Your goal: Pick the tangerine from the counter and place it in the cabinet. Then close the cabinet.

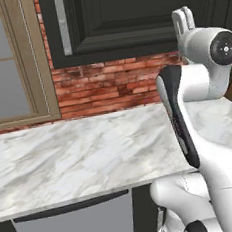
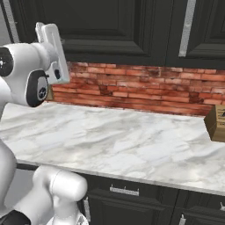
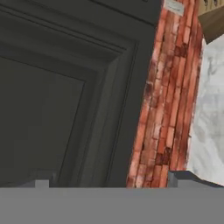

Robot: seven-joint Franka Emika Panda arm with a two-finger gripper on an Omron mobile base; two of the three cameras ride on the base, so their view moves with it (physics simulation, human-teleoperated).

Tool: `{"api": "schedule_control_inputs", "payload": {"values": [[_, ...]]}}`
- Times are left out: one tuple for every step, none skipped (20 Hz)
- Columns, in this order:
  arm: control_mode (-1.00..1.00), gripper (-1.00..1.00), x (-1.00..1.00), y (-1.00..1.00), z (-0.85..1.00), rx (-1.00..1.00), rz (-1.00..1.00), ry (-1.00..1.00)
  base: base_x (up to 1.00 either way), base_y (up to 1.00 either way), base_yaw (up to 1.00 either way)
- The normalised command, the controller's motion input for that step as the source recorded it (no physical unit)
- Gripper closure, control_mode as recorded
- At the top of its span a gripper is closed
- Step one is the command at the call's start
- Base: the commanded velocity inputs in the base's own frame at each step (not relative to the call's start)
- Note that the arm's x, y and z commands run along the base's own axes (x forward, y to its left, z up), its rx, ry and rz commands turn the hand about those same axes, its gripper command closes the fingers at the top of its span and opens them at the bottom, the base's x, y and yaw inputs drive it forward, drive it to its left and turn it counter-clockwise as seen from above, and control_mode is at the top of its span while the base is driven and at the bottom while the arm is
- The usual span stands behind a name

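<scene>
A red brick wall (image 2: 132, 85) runs along the back, with a tan-framed window (image 1: 17, 62) to its left and a brown box (image 2: 216, 123) just below its right end.

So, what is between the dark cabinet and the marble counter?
A red brick wall strip lies between the cabinet and the counter, seen in the right base view.

The dark charcoal cabinet (image 3: 57, 96) stands shut, its recessed-panel door directly ahead of the jaws; the white marble tabletop (image 2: 123, 140) lies below them.
</scene>
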Motion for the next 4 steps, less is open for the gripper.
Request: {"api": "schedule_control_inputs", "payload": {"values": [[-1.0, -1.0, -0.89, 0.0, 0.0, 0.0, 0.15, 0.0, 0.0, 0.0, 0.0], [-1.0, -1.0, -0.87, 0.0, 0.0, 0.0, 0.15, 0.0, 0.0, 0.0, 0.0], [-1.0, -1.0, -0.77, 0.0, 0.0, 0.0, 0.16, 0.0, 0.0, 0.0, 0.0], [-1.0, -1.0, -0.67, 0.01, 0.0, 0.0, 0.16, 0.0, 0.0, 0.0, 0.0]]}}
